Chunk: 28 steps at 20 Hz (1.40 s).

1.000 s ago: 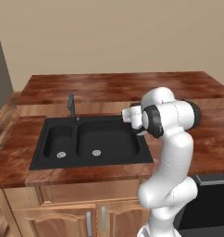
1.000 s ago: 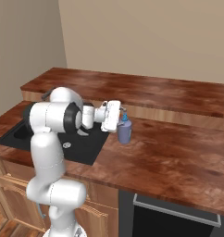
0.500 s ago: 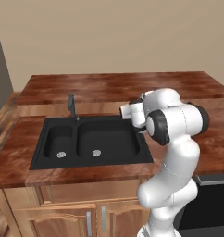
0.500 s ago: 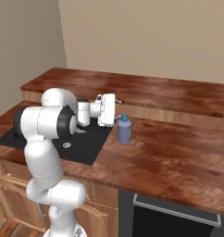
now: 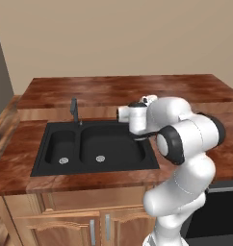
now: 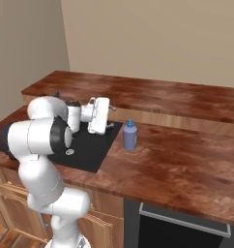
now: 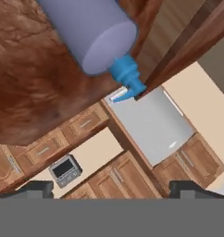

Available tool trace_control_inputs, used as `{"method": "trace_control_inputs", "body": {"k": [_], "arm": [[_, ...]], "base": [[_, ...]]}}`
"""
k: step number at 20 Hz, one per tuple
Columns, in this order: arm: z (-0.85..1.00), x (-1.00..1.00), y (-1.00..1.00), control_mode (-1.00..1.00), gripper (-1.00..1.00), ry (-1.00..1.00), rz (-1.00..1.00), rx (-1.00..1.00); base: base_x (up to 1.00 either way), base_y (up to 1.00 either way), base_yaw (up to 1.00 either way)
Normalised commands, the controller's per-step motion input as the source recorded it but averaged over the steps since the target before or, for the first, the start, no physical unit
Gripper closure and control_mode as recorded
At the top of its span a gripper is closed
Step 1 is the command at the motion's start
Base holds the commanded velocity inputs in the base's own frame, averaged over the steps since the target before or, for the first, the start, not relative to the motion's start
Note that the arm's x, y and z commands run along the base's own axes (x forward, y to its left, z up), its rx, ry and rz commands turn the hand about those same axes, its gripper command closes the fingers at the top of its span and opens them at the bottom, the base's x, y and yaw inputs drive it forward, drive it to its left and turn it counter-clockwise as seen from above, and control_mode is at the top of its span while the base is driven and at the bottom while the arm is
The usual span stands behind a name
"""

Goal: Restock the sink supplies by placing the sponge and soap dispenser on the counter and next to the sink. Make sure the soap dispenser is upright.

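The soap dispenser [image 6: 130, 136], a grey-blue bottle with a blue pump, stands upright on the reddish-brown counter [image 6: 182, 160], just right of the black sink [image 5: 113, 144]. My gripper [image 6: 109, 119] hovers left of the bottle, apart from it, over the sink's right rim. In the hand view the soap dispenser [image 7: 90, 32] is at the top with its blue pump [image 7: 127, 75]. The gripper [image 7: 113, 189] is open, its fingertips [image 7: 34, 187] wide apart with nothing between them. The green sponge is out of view.
A slim dark faucet [image 5: 74, 109] rises behind the sink. A raised wooden ledge [image 6: 153, 94] runs along the counter's back. Light wooden cabinet doors [image 5: 56, 226] sit below, and a dark appliance front [image 6: 186, 225] is under the counter on the right.
The gripper, which was at the soap dispenser a second ago, has drawn back from it toward the sink. The bottle stays upright on the counter.
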Motion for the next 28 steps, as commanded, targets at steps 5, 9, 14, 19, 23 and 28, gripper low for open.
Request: {"method": "trace_control_inputs", "body": {"k": [5, 9, 14, 19, 23, 28], "arm": [[0.0, -0.86, 0.3, -1.0, -1.0, -0.35, -0.04, 0.47], [0.02, -0.81, 0.29, -1.0, -1.0, -0.32, -0.04, 0.49], [0.18, -0.74, 0.12, -1.0, -1.0, -0.16, -0.01, 0.48], [0.08, -0.8, 0.02, -1.0, -1.0, -0.07, 0.0, 0.45], [0.0, -0.78, 0.04, -1.0, -1.0, 0.0, 0.0, 0.4], [0.0, -0.61, 0.31, -1.0, -1.0, 0.0, -0.01, 0.33]], "base": [[0.0, 0.0, 0.0], [0.0, 0.0, 0.0], [0.0, 0.0, 0.0], [0.0, 0.0, 0.0], [0.0, 0.0, 0.0], [0.0, 0.0, 0.0]]}}
